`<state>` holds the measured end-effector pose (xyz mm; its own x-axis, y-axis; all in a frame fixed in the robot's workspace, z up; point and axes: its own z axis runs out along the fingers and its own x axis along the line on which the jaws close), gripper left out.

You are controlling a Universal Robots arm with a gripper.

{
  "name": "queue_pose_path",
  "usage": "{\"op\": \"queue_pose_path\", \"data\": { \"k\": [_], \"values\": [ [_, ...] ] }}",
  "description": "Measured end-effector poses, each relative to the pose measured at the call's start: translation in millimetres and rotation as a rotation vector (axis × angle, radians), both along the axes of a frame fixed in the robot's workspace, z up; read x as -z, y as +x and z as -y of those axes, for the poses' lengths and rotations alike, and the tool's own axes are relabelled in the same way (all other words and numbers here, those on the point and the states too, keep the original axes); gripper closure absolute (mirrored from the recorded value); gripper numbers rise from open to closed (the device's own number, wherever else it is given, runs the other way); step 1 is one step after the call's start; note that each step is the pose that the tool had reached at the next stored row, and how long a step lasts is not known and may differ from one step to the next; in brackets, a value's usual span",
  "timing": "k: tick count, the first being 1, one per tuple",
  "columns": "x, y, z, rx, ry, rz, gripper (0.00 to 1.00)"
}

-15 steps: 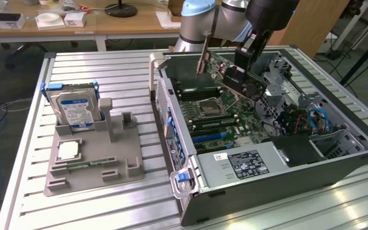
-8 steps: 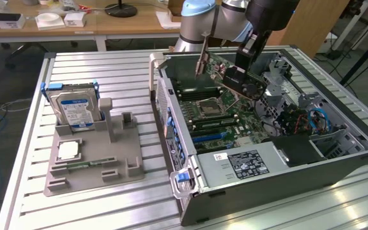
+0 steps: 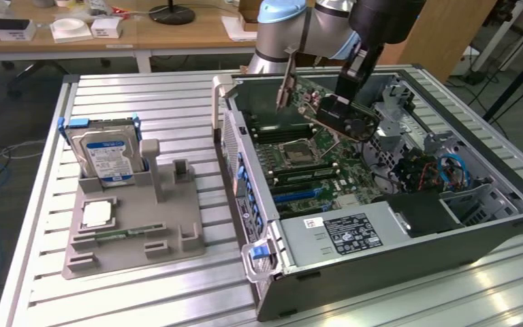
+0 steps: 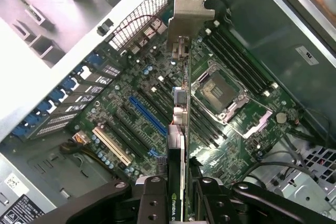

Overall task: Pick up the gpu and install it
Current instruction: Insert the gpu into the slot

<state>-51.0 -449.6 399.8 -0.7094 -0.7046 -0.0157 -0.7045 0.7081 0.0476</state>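
Case [image 3: 380,283]: upper side open, free passage above motherboard [image 3: 321,174]. Obstructions: gpu [image 4: 180,114] hanging mid-opening; drive cage [image 3: 396,105] and blue cables [image 3: 449,170] toward exterior view's right.

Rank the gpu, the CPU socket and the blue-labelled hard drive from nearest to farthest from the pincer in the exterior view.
1. gpu: clamped in the pincer, over the open case.
2. CPU socket: below it, inside the case.
3. hard drive: outside the case, on the exterior view's left.

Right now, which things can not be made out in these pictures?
- Exterior view: the motherboard part behind the gpu, hidden by the card.
- Wrist view: the gpu's flat faces, seen edge-on in the tool.
- Exterior view: print on the white label, too small.
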Motion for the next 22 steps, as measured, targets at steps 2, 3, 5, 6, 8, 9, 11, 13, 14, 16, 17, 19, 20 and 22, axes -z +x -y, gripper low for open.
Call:
{"op": "queue_pose_path", "data": {
  "k": [2, 3, 5, 6, 8, 9, 11, 13, 14, 16, 17, 19, 20, 22],
  "values": [
    [0.1, 0.0, 0.0, -0.015, 0.0, 0.0, 0.74],
    [0.1, 0.0, 0.0, -0.023, 0.0, 0.0, 0.74],
    [0.2, 0.1, 0.0, -0.038, 0.0, 0.0, 0.74],
    [0.2, 0.1, 0.0, -0.045, 0.0, 0.0, 0.74],
    [0.3, 0.1, 0.0, -0.06, 0.0, 0.0, 0.74],
    [0.4, 0.2, 0.0, -0.066, 0.0, 0.0, 0.74],
    [0.5, 0.3, 0.0, -0.087, 0.0, 0.0, 0.74],
    [0.6, 0.4, 0.0, -0.107, 0.0, 0.0, 0.74],
    [0.6, 0.5, 0.0, -0.114, 0.0, 0.0, 0.74],
    [0.7, 0.5, 0.0, -0.128, 0.0, 0.0, 0.74],
    [0.7, 0.6, 0.0, -0.134, 0.0, 0.0, 0.74],
    [0.8, 0.6, 0.0, -0.148, 0.0, 0.0, 0.74],
    [0.8, 0.7, 0.0, -0.155, 0.0, 0.0, 0.74],
    [0.9, 0.8, 0.0, -0.168, 0.0, 0.0, 0.74]
  ]
}}
